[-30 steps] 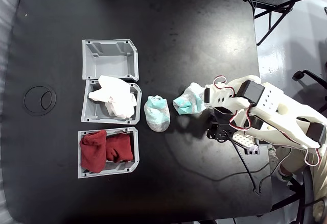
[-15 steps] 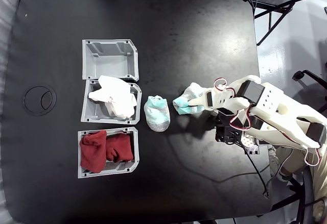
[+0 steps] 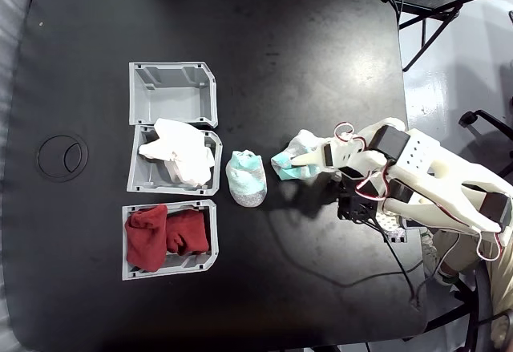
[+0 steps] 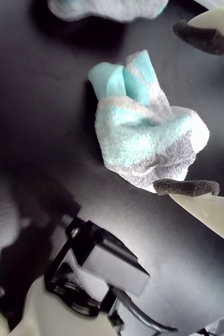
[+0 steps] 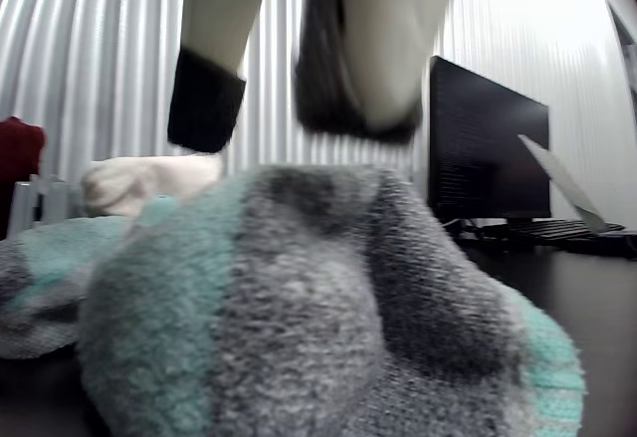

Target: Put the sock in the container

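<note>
The sock (image 3: 293, 162) lies crumpled on the black surface (image 3: 264, 39), a lumpy mint-green and white bundle with a light grey patch, sitting right at the pincer (image 3: 309, 156) tip in the fixed view. In the wrist view the sock (image 4: 143, 139) rests between the two foam-padded fingers: one pad (image 4: 186, 186) touches its grey edge at the lower right, while the other pad (image 4: 203, 39) stands clear of it at the upper right. The pincer (image 4: 195, 113) is spread wide around the sock and has not closed on it. The other view, low on the surface, shows the sock (image 5: 318, 308) close up and blurred, with both dark pads (image 5: 204, 99) hanging just above it.

Just beyond the pincer's tip, past the sock in the fixed view, lies an oval mint sock with a grey toe (image 3: 245, 178), apart from the task's sock. Farther out along the same line stand three grey bins in a column. The container (image 3: 173, 93) is the one at the top of the picture, well apart from the pincer. The middle bin (image 3: 138, 177) holds white socks (image 3: 180, 153), and the bottom bin (image 3: 128, 264) holds dark red socks (image 3: 164, 234). Behind the pincer, the white arm (image 3: 433, 184) runs back to the right edge of the surface, trailing red and white wires.
</note>
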Robot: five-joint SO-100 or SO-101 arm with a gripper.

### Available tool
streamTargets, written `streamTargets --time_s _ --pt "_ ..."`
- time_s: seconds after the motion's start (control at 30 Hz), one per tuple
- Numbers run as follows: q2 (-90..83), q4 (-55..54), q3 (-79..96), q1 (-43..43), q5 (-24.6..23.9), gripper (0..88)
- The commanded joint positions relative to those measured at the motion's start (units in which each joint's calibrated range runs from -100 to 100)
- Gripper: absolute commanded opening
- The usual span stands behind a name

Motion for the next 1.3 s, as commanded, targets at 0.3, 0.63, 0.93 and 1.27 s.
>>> streamTargets --time_s 0.3,0.63,0.93,1.27 --pt "-0.1 -11.6 8.4 0.0 0.3 40.4" --pt "-0.1 -17.8 14.8 0.0 0.3 39.7" --pt "-0.1 -17.8 14.7 0.5 0.2 3.9" --pt "-1.1 -17.5 7.8 0.6 -0.2 1.3"
